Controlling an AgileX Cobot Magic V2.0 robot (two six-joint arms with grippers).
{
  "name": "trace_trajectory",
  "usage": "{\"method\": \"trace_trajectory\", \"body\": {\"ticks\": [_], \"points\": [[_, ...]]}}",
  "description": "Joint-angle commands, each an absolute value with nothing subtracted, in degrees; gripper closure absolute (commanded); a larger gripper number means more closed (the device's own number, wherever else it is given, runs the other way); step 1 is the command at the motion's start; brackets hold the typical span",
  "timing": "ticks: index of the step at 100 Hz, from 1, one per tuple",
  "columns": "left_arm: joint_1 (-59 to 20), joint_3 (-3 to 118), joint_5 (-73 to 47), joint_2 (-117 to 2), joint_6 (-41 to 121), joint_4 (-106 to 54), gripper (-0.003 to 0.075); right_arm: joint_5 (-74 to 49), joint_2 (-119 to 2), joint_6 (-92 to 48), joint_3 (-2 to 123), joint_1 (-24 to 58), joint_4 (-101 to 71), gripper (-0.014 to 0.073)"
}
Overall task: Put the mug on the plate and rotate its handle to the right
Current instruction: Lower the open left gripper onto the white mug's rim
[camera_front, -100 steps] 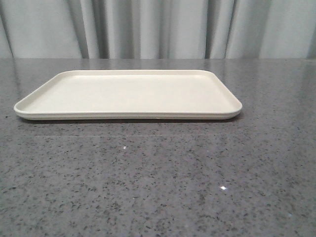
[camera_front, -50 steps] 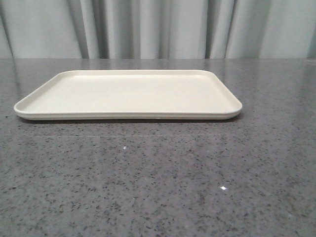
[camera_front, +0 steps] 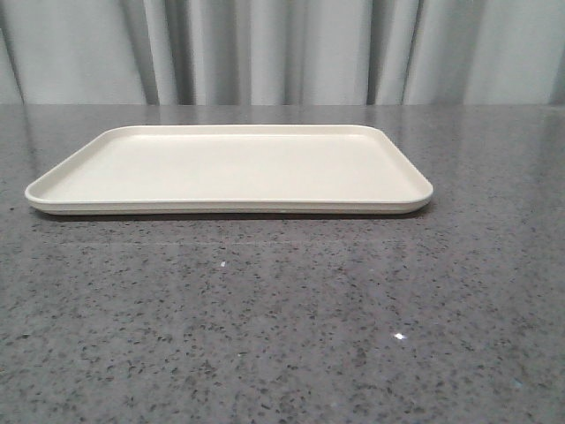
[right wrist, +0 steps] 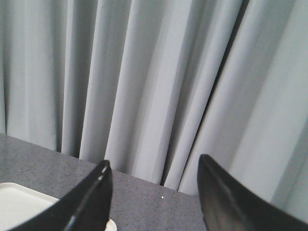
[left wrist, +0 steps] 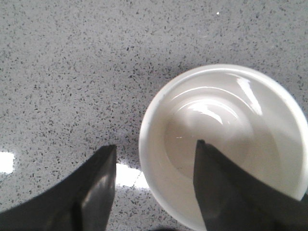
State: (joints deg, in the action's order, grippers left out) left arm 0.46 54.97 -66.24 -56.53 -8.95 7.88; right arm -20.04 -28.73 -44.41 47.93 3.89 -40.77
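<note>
The cream plate (camera_front: 229, 168) lies bare on the grey table in the front view; neither arm nor the mug shows there. In the left wrist view the white mug (left wrist: 226, 144) stands upright on the table, seen from above and empty. Its handle and smiley face are hidden. My left gripper (left wrist: 154, 147) is open and straddles the mug's wall: one finger (left wrist: 216, 187) is over the inside, the other (left wrist: 96, 187) over the table outside. I cannot tell whether either touches it. My right gripper (right wrist: 154, 166) is open and empty, raised, facing the curtain; a plate corner (right wrist: 19, 202) shows below it.
The speckled grey table (camera_front: 282, 327) runs in front of and around the plate. A pale grey curtain (camera_front: 282, 53) hangs behind the table's far edge, and it fills most of the right wrist view (right wrist: 159, 72).
</note>
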Motion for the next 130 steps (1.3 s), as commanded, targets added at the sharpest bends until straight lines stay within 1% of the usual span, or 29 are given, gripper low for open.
{"method": "trace_trajectory", "body": {"ticks": [1, 43, 71, 98, 103, 107, 122, 130], "points": [[0.5, 56.3, -63.4, -57.3, -8.9, 7.9, 0.0353, -17.3, -29.6, -44.7, 49.9, 3.7, -41.3, 0.018], [0.5, 56.3, -62.7, -58.6, -8.8, 8.1, 0.0353, -17.5, -29.6, -44.7, 49.9, 3.7, -41.3, 0.018], [0.5, 53.4, -62.3, -59.3, -8.8, 8.3, 0.0353, -17.5, -29.6, -44.7, 49.6, 3.7, -41.3, 0.018], [0.5, 53.3, -60.3, -59.4, -8.8, 8.3, 0.0358, -17.5, -29.6, -44.7, 49.6, 3.7, -41.3, 0.018], [0.5, 53.1, -60.0, -59.4, -8.8, 8.3, 0.0387, -17.5, -29.6, -44.7, 49.6, 3.7, -41.3, 0.018], [0.5, 53.0, -60.1, -59.4, -8.8, 8.3, 0.043, -17.5, -29.6, -44.7, 49.5, 3.7, -41.3, 0.018], [0.5, 51.5, -59.3, -59.4, -8.8, 8.4, 0.0636, -17.5, -29.6, -44.7, 49.5, 3.7, -41.3, 0.018], [0.5, 50.5, -58.0, -59.4, -8.8, 8.9, 0.0731, -17.5, -29.6, -44.7, 49.5, 3.7, -41.3, 0.018]]}}
